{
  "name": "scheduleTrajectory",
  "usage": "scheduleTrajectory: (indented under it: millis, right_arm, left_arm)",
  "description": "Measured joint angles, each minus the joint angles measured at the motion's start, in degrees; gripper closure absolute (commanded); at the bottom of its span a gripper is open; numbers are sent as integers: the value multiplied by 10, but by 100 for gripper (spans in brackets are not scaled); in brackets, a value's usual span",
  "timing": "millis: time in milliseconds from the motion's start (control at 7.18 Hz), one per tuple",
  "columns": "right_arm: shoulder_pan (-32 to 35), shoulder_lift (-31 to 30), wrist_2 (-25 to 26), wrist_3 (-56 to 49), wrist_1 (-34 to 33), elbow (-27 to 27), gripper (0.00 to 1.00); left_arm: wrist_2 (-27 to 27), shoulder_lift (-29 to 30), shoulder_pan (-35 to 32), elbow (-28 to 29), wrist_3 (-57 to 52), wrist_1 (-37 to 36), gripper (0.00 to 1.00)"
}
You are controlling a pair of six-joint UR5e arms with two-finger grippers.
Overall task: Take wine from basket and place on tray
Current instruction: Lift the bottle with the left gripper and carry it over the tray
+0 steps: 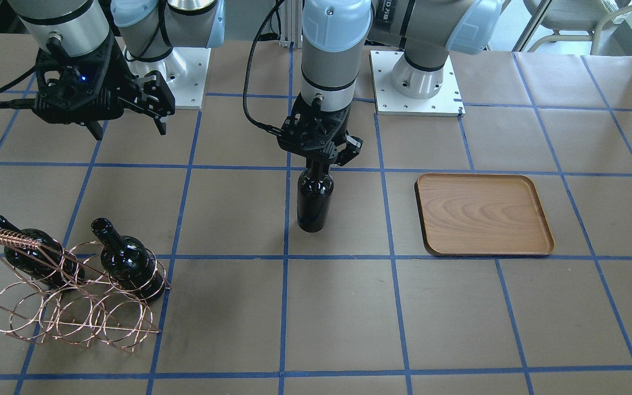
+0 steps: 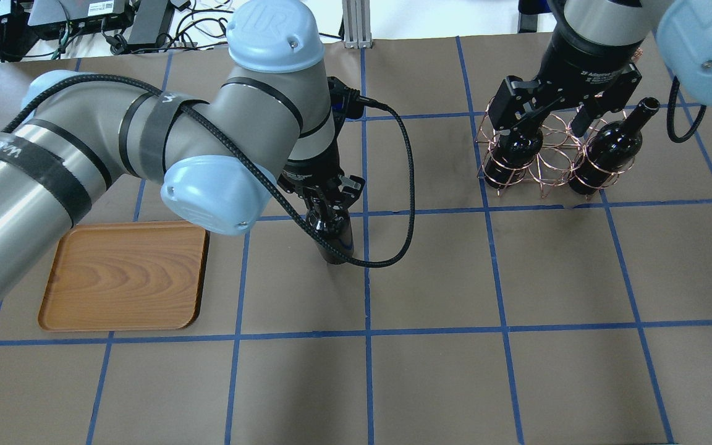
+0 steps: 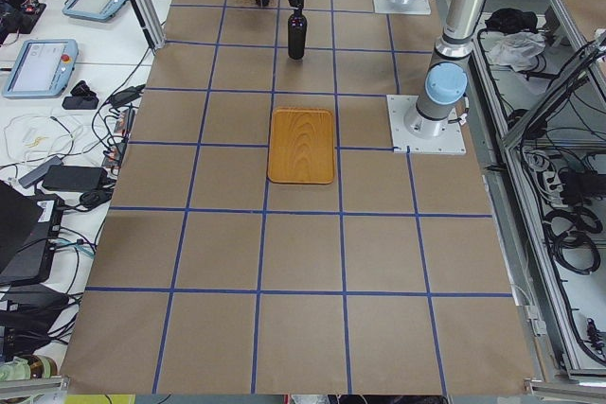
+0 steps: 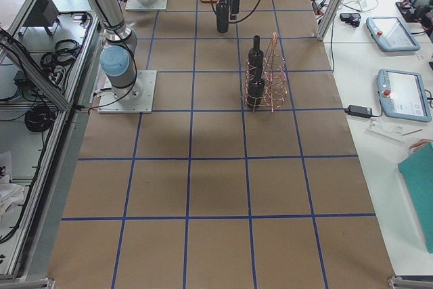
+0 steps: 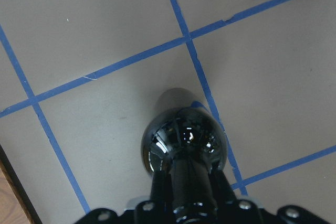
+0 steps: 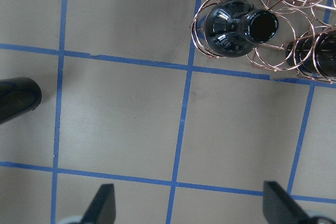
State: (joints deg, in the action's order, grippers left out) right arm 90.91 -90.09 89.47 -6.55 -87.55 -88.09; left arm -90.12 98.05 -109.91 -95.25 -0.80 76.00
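The left gripper [image 1: 320, 163] had its jaws clamped on the neck of the glossy near-black glass wine bottle [image 1: 314, 204], holding it upright from above — likely so the body hung plumb for carrying. It was mid-table, between the copper wire basket [image 1: 74, 315] and the flat brown wood-grain tray [image 1: 483, 214], clear of both; whether its base touched the paper [image 1: 228, 307] was unclear. The right gripper [image 1: 129, 131] hung wide open, empty, near the basket's two other bottles [image 1: 129, 263].

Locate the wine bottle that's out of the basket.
In the front-facing view the wine bottle is upright mid-table, neck gripped by the left gripper, between the tray and the basket.
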Motion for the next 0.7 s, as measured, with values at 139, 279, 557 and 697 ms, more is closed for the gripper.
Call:
scheduleTrajectory:
  millis: [139, 279, 557, 697]
  right_arm:
    - [-1, 0, 0, 0, 0, 0, 0]
    - [-1, 0, 0, -1, 0, 0, 0]
    - [-2, 0, 0, -2, 0, 0, 0]
    - [-2, 0, 0, -1, -1, 0, 0]
  left_arm:
    - [-6, -8, 27, 8, -17, 5, 100]
    - [-16, -17, 65, 12, -38, 11, 100]
    - [-40, -39, 160, 13, -104, 20, 100]
    - [-49, -48, 214, 10, -153, 26, 100]
